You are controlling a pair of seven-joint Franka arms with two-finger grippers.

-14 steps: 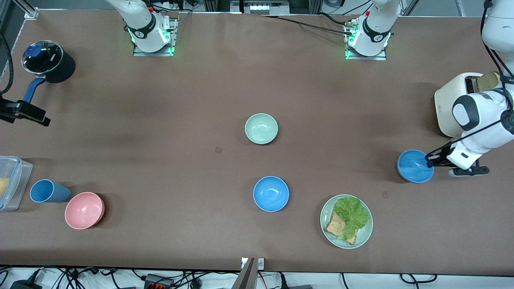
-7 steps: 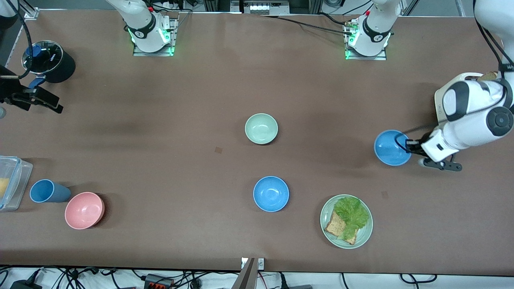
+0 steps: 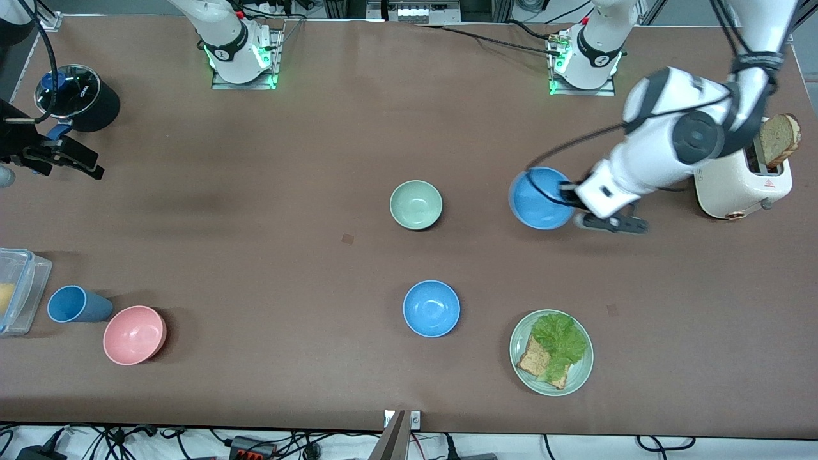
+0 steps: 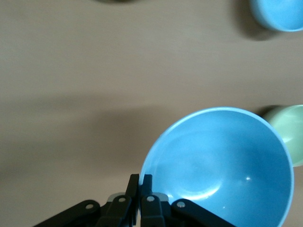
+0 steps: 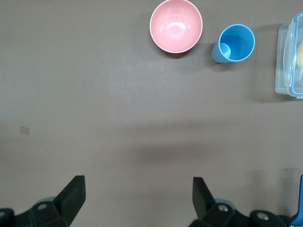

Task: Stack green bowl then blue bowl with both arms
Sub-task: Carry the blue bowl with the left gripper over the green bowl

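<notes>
Now carrying blue bowl (image 3: 540, 198), pinched at rim by left gripper (image 3: 567, 195), above table near green bowl (image 3: 416, 204); next needing centring over it. Right gripper (image 5: 137, 194) waiting, spread wide.

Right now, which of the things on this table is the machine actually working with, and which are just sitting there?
In use:
- green bowl, mid-table
- blue bowl, held above the table by the left gripper, shut on its rim
- right gripper, open, waiting near the pot

Just lying about:
- second blue bowl
- pink bowl
- blue cup
- plate of lettuce and bread
- toaster
- pot
- plastic box
</notes>
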